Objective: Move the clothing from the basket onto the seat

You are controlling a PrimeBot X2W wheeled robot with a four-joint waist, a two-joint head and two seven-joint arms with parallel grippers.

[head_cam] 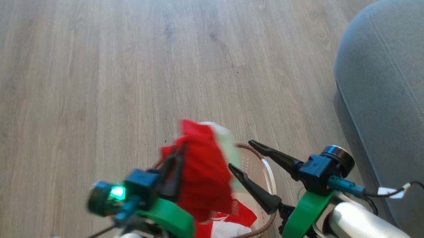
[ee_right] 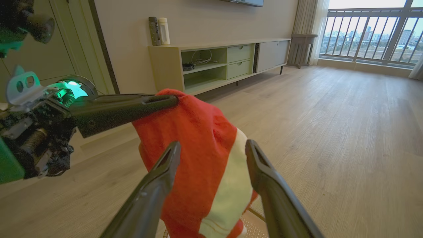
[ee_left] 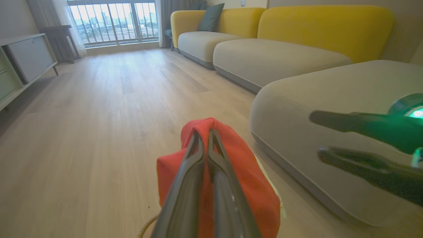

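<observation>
Beneath the basket [head_cam: 256, 165], pale wood-plank floor [head_cam: 73, 91]. To the basket's right, near but apart from it, large grey upholstered seat [head_cam: 404, 93] with a stitched seam along its top. Basket itself cream and perforated, with a brown woven-look rim, low in the head view between the two arms. Held up above the basket's left half, red garment [head_cam: 204, 175] with a white panel, hanging from a pinched fold. Lying inside the basket, more red-and-white clothing [head_cam: 228, 223]. Above the basket's left rim, left gripper [head_cam: 179, 150] clenched on the red garment. Over the basket's right half, right gripper [head_cam: 241, 155] spread wide just beside the hanging cloth, grasping nothing
</observation>
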